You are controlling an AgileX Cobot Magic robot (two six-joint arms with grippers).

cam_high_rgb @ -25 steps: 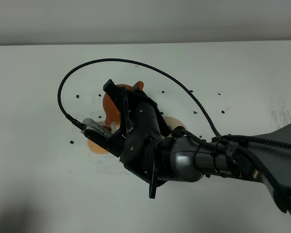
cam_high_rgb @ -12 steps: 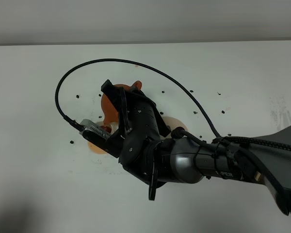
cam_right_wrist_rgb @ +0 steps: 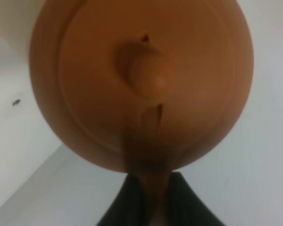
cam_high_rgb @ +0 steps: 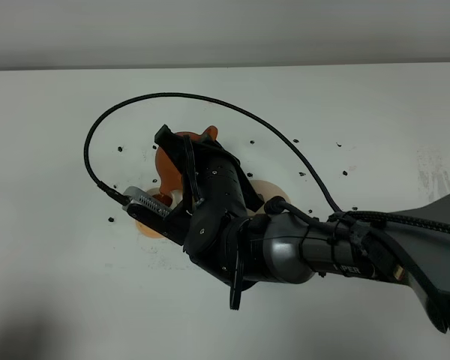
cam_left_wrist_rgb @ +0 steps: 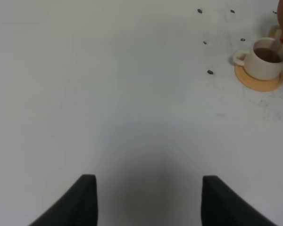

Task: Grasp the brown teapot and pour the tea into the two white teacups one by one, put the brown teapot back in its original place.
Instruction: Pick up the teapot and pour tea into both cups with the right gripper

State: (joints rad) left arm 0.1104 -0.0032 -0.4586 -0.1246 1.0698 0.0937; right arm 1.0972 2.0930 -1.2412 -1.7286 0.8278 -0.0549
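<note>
The brown teapot hangs tilted above the table, left of centre in the exterior view. My right gripper is shut on its loop handle. The right wrist view is filled by the teapot, its knobbed lid towards the camera, with the right gripper clamped on the handle. One white teacup, holding brown tea, stands on an orange coaster right under the pot's edge. The other teacup is hidden. My left gripper hovers open over bare table, away from the cup.
The right arm reaches across the middle and hides most of what lies under it. An orange coaster and a pale round mat peek out beside it. Small dark specks dot the white table. A black cable loops over it.
The right arm and the teapot have shifted slightly to the left. The left gripper shows no change.
</note>
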